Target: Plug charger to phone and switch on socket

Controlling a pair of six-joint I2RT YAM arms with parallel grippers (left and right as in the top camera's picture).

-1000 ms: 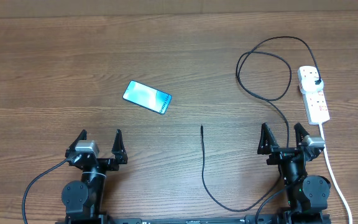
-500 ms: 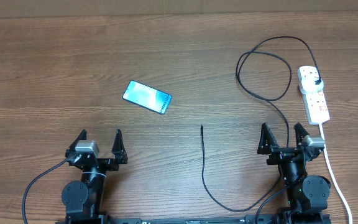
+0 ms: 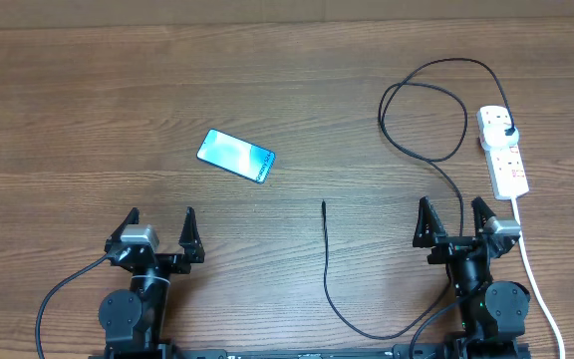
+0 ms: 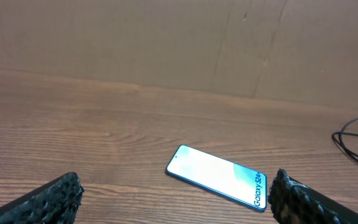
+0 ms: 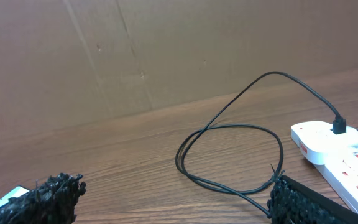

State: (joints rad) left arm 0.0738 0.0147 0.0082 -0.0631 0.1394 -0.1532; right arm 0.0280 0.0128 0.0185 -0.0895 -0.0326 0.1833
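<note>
The phone (image 3: pixel 235 157) lies flat with its light blue screen up, left of centre; it also shows in the left wrist view (image 4: pixel 217 176). The black charger cable (image 3: pixel 426 110) loops at the right, its plug sits in the white socket (image 3: pixel 503 151), and its connector tip (image 3: pixel 324 205) lies free at table centre. The cable (image 5: pixel 229 130) and socket (image 5: pixel 334 149) show in the right wrist view. My left gripper (image 3: pixel 160 231) is open and empty, near the front edge, below the phone. My right gripper (image 3: pixel 455 219) is open and empty, with the cable lying on the table well below its fingers.
The socket's white cord (image 3: pixel 531 269) runs down past the right arm to the front edge. A brown cardboard wall (image 4: pixel 166 43) stands behind the wooden table (image 3: pixel 118 90).
</note>
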